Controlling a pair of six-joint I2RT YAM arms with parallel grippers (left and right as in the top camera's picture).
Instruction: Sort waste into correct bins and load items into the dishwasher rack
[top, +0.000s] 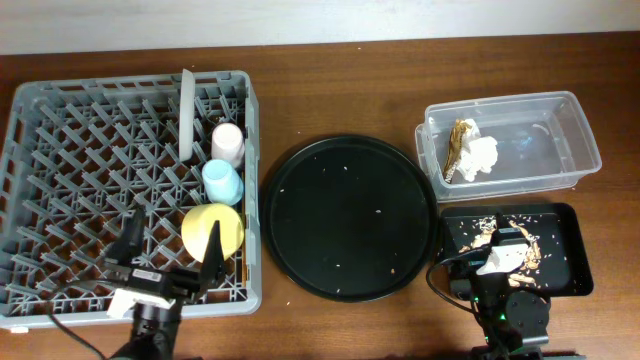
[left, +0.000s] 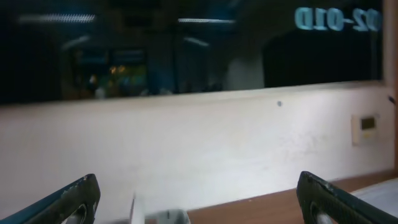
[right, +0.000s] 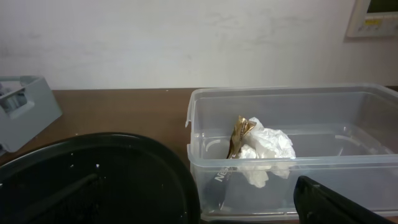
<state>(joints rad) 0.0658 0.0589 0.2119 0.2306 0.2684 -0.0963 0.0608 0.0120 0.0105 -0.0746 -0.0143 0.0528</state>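
Note:
The grey dishwasher rack (top: 70, 170) holds an upright pale plate (top: 186, 113), a pink cup (top: 228, 143), a light-blue cup (top: 222, 182) and a yellow bowl (top: 212, 232). My left gripper (top: 170, 250) hangs open and empty over the rack's front edge, beside the bowl; its fingers (left: 74, 199) frame the far wall. The clear tub (top: 585, 150) contains the white napkin (top: 482, 157) and gold wrapper (top: 458, 148). Food scraps (top: 480, 232) lie in the black rectangular tray (top: 578, 240). My right gripper (top: 505, 258) is above that tray, open, with one finger (right: 336, 202) showing.
A large round black tray (top: 350, 218) with a few crumbs lies between the rack and the bins. In the right wrist view the tub (right: 348, 124) stands just ahead, the round tray (right: 93, 180) at left, a rack corner (right: 25, 106) beyond.

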